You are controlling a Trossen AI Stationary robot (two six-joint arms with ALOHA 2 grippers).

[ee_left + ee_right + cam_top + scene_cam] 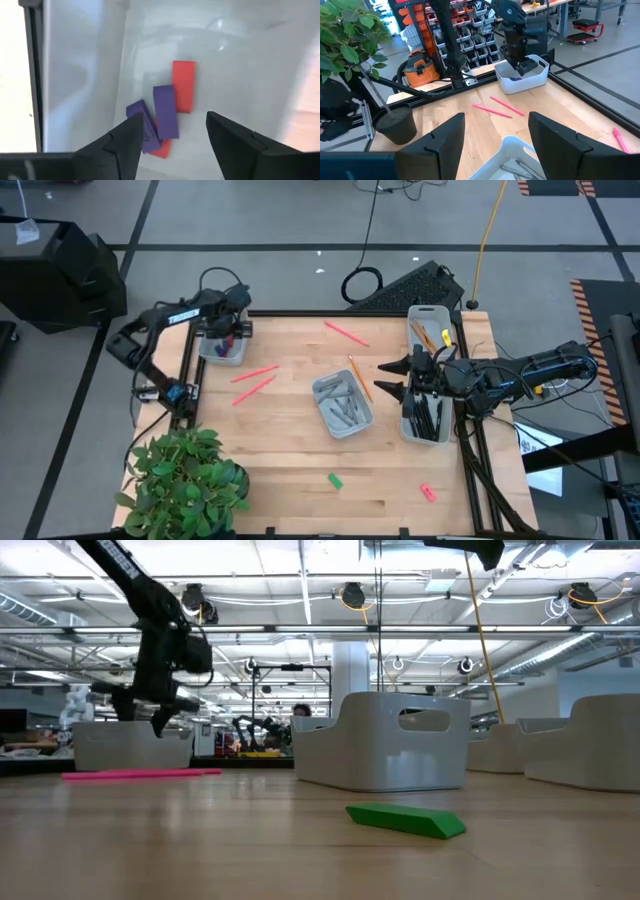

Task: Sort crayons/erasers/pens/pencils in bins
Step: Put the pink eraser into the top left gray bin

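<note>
Erasers (170,112) in red and purple already lie on the floor of the far-left bin (222,348), and your left gripper (171,137) hangs directly over them with its jaws released and nothing between them. Judging by that, a drop has just finished here, so lift straight up before swinging away; the bin's wall is close beside the fingers.

Two erasers are still loose near the front edge of the tabletop (290,480): the green eraser (335,479) and the pink eraser (428,493). The green one is probably the better next target for the left arm. Come down on it from above, jaws across its short side, since it lies flat and low.

Watch the plant (185,475) at the front-left corner; route the arm around its leaves.

Your right gripper (392,378) hovers with jaws spread between the middle bin (343,404), which holds grey crayons, and the bin of pens (425,420). Pink pencils (254,381) still lie loose left of centre; the pencil bin (432,322) is at the far right.
</note>
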